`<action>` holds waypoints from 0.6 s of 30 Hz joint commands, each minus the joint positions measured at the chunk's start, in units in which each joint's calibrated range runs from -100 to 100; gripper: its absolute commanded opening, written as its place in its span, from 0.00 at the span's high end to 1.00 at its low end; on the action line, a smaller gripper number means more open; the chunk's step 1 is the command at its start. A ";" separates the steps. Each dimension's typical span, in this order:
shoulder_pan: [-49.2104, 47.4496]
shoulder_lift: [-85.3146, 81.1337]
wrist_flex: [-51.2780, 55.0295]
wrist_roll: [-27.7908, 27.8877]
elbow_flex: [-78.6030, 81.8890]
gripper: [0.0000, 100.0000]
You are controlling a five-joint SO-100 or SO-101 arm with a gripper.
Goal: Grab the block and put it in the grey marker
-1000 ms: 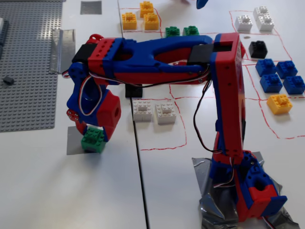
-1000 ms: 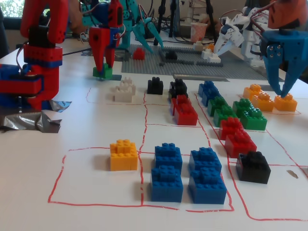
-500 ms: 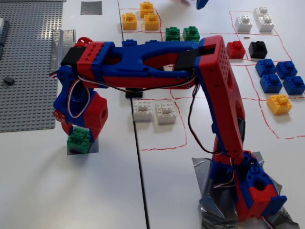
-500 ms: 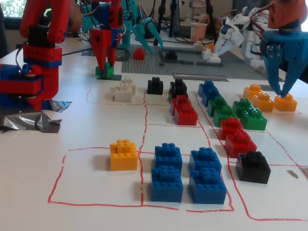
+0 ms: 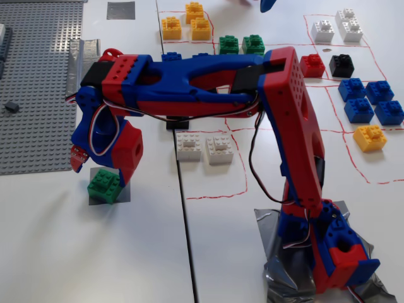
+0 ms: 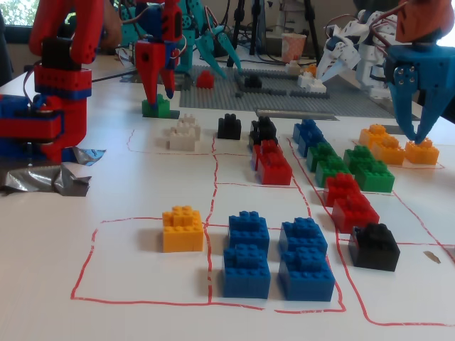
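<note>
The green block sits flat on the grey marker, left of the arm's base. My red and blue gripper points down just above it. One red fingertip shows left of the block and the other red part is over its right edge, so the jaws stand apart and hold nothing. In the other fixed view the gripper hangs directly over the green block at the far left; the marker is hidden there.
A large grey baseplate lies at the left, with a wrinkled tape strip beside it. Red-lined fields hold white, yellow, green and blue bricks. A second, blue gripper hovers near yellow bricks.
</note>
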 commanded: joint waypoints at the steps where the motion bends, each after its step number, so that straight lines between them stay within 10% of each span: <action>1: 1.85 -5.10 0.89 0.24 -4.45 0.68; 18: 6.36 -16.49 2.59 0.44 -3.36 0.91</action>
